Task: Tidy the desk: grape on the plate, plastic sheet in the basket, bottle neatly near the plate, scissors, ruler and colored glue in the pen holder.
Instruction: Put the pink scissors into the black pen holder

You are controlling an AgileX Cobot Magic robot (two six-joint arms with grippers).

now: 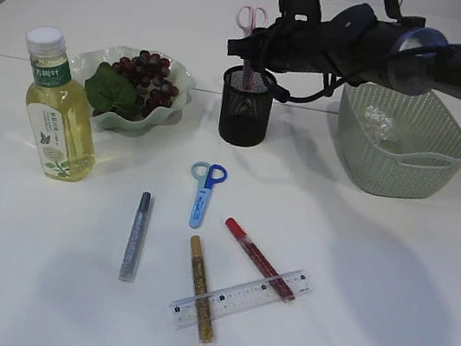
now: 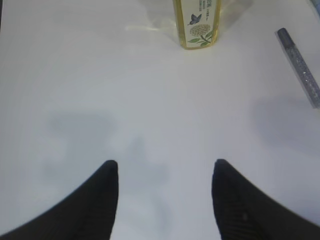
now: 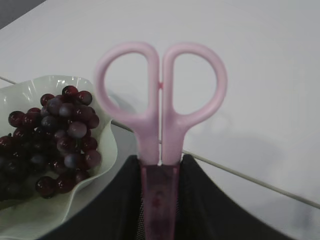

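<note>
My right gripper (image 1: 251, 53) is shut on pink scissors (image 1: 253, 19), holding them upright with the blades down in the black mesh pen holder (image 1: 244, 114). In the right wrist view its fingers press both sides of the pink scissors (image 3: 160, 100) at the sheath. Grapes (image 1: 148, 72) lie on the pale green plate (image 1: 185, 82). The bottle (image 1: 58, 111) stands left of the plate. A clear plastic sheet (image 1: 379, 122) lies in the basket (image 1: 398, 165). Blue scissors (image 1: 204, 191), silver glue (image 1: 135, 235), gold glue (image 1: 202, 287), red glue (image 1: 257, 256) and the ruler (image 1: 241, 299) lie on the table. My left gripper (image 2: 165, 167) is open over bare table.
The left wrist view shows the bottle's base (image 2: 196, 25) ahead and the silver glue (image 2: 300, 67) at the right. Grapes (image 3: 55, 135) and the plate's rim (image 3: 107, 145) sit left of the right gripper.
</note>
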